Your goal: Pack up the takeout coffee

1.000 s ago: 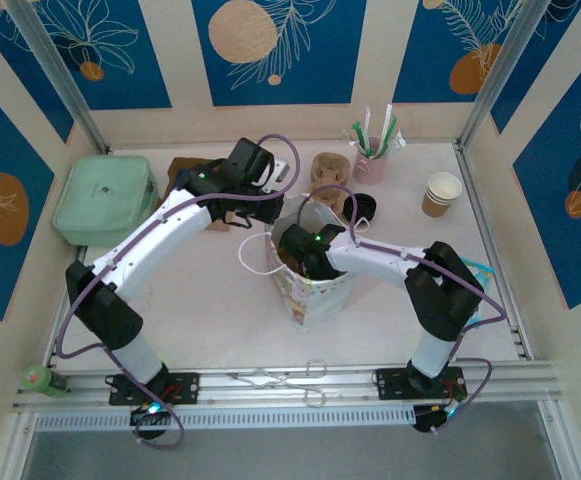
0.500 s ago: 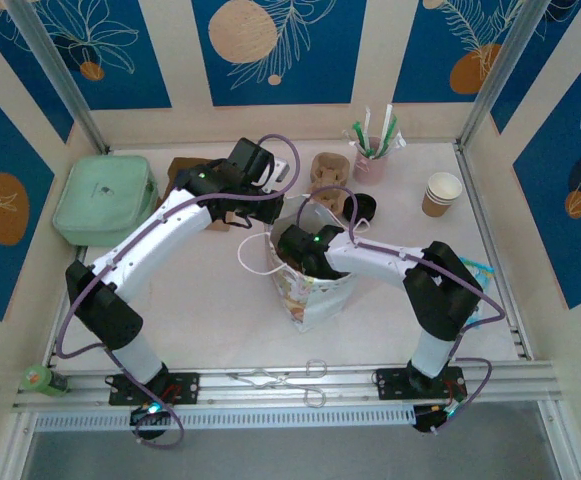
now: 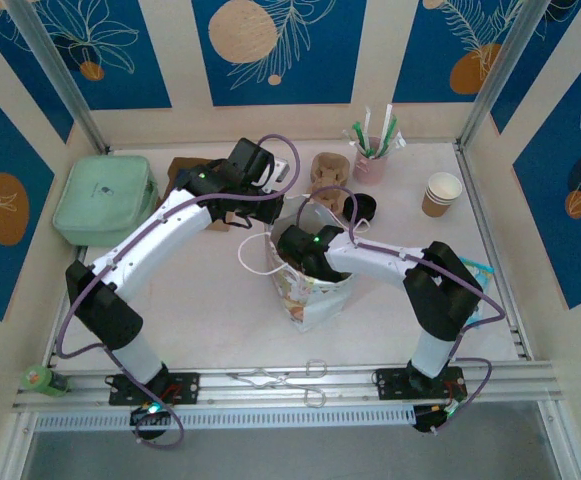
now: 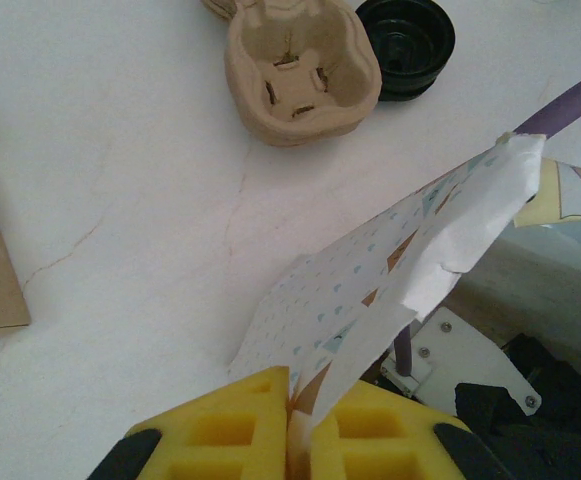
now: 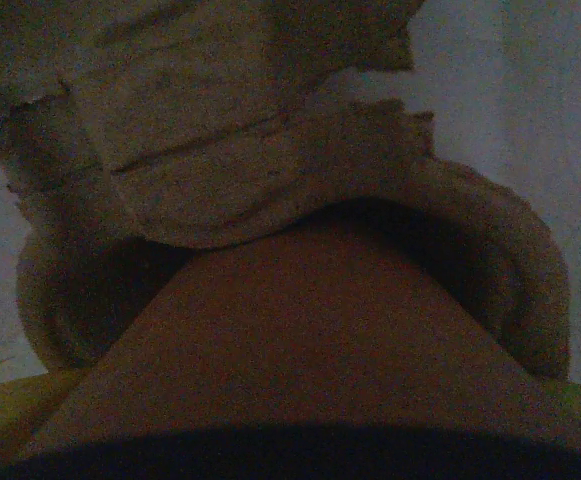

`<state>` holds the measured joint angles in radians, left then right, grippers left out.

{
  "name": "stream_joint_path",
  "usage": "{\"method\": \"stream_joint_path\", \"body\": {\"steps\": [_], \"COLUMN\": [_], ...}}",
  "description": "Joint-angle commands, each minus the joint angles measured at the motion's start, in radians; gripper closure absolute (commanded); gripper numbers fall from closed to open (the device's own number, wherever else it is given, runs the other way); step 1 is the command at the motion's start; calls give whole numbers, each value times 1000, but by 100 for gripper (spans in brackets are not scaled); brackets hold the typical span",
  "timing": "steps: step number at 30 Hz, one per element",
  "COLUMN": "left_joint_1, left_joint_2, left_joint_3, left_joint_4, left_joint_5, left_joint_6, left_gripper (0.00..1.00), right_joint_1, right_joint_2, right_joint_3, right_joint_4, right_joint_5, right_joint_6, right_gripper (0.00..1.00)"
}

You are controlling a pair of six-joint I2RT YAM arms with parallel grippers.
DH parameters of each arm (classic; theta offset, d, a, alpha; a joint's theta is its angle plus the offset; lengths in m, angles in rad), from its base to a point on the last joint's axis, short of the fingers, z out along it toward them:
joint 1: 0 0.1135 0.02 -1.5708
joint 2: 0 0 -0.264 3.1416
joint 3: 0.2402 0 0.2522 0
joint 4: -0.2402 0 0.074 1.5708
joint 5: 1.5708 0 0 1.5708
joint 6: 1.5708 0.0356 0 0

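Note:
A patterned paper bag (image 3: 310,285) stands mid-table with its mouth open. My left gripper (image 4: 295,430) is shut on the bag's upper edge (image 4: 370,280) and holds it up; the top view shows this gripper (image 3: 282,213) at the bag's far rim. My right gripper (image 3: 296,252) reaches down inside the bag. In the dim right wrist view, the brown wall of the takeout coffee (image 5: 300,330) sits close between my widely spread yellow fingers (image 5: 5,415). Its lid is hidden. Just beyond the cup, a moulded-pulp carrier (image 5: 220,130) lies inside the bag.
Behind the bag are a pulp cup carrier (image 3: 328,170), a black round lid (image 3: 365,207) and a pink cup of straws (image 3: 370,160). A spare paper cup (image 3: 441,194) stands at right, a green pouch (image 3: 105,198) at left, scissors (image 3: 290,377) near the front rail.
The bag's lower part has stayed in the same place. My right gripper has stayed inside the bag, and my left gripper has kept its hold on the edge.

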<state>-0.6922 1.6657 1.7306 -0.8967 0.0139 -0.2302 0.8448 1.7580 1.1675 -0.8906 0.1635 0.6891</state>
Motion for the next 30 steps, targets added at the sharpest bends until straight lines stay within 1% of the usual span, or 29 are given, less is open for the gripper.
{"method": "stream_joint_path", "body": {"steps": [1, 11, 16, 23, 27, 30], "left_joint_1": [-8, -9, -8, -9, -9, -9], "left_joint_2": [-11, -13, -12, -12, -17, -18], "left_joint_3": [-6, -17, -17, -17, -19, -21], "left_joint_4": [18, 24, 25, 24, 25, 27], "left_joint_5": [-5, -3, 1, -2, -2, 2], "left_joint_6": [-7, -8, -8, -5, -5, -7], "left_gripper": [88, 88, 88, 88, 88, 88], "right_joint_1": [1, 1, 2, 6, 3, -10], "right_joint_2": [177, 202, 208, 180, 179, 218], "right_joint_3": [-119, -115, -85, -72, -80, -106], "right_joint_4": [206, 207, 154, 140, 168, 231], "right_joint_5": [1, 11, 36, 40, 51, 28], "right_joint_6": [16, 21, 18, 14, 7, -1], "right_gripper": [1, 1, 1, 0, 0, 0]}}
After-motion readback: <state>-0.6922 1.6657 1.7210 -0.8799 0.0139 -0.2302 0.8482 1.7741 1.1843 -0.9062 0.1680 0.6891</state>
